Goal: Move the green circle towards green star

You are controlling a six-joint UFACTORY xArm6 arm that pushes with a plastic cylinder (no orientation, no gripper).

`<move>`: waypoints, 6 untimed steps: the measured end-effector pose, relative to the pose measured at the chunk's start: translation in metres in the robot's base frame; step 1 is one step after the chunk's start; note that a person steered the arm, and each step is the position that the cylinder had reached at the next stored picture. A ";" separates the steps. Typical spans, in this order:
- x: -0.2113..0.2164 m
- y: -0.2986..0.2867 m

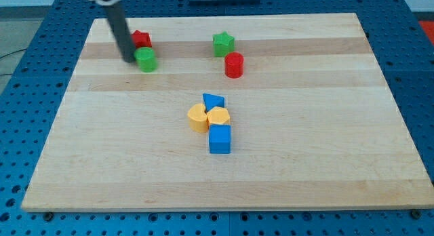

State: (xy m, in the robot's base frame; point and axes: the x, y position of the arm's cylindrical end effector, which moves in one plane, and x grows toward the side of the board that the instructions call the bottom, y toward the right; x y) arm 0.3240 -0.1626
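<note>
Blue cube [220, 139] nearest; red star [141, 39] behind green circle [146, 60].

My tip [130, 59] beside green circle [146, 60]

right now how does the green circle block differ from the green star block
The round green circle block has a smooth outline; the green star block has points. The circle sits toward the view's left with my tip against its left side and a red block just above; the star sits nearer the middle, with a red cylinder below it. Both are green and rest on the wooden board.
</note>
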 end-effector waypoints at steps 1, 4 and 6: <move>0.030 0.053; 0.041 0.107; 0.078 0.131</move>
